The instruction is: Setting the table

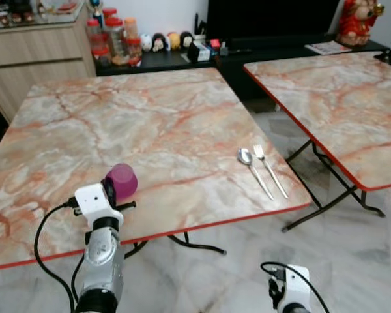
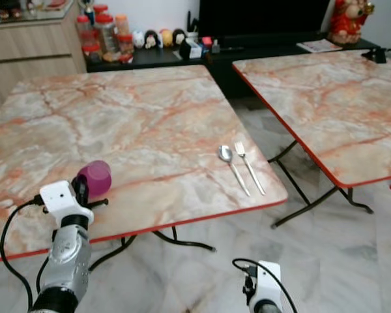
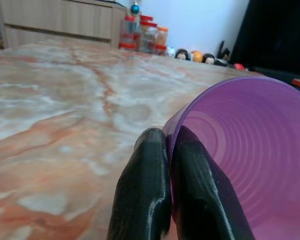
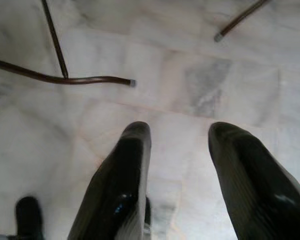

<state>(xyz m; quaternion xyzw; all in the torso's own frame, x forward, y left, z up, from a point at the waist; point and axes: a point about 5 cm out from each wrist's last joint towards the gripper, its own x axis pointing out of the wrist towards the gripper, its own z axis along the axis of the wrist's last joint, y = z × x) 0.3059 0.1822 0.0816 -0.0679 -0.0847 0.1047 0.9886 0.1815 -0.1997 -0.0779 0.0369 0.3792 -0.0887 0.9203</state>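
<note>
Left gripper (image 3: 167, 150) is up over the near edge of the marble-patterned table (image 1: 150, 124), toward its near-left corner, and its two black fingers (image 3: 142, 195) are pinched tight on the rim of a purple cup (image 1: 121, 181). One finger sits outside the wall, the other inside the mouth, so the cup is firmly grasped. The cup is tilted on its side, base pointing out over the tabletop, open mouth facing back toward the wrist; whether its lower side touches the surface, I cannot tell.

Over at the table's near-right corner, a spoon (image 1: 253, 169) and a fork (image 1: 269, 168) lie side by side, just apart, bowl and tines pointing toward the far edge, handles running down toward the near edge. Spoon on the left, fork on the right, both well apart from the cup.

Right gripper (image 4: 177, 150) hangs low beside the table, pointing at the pale marble floor (image 4: 190, 75), fingers spread with nothing between them. Dark metal table legs (image 4: 60, 77) curve across the floor beneath it.

A second table (image 1: 339, 111) of the same pattern stands to the right, separated by a gap. Beyond the far edge, jars (image 1: 114, 39) and small figurines (image 1: 159, 42) line a dark low cabinet (image 1: 260, 55).
</note>
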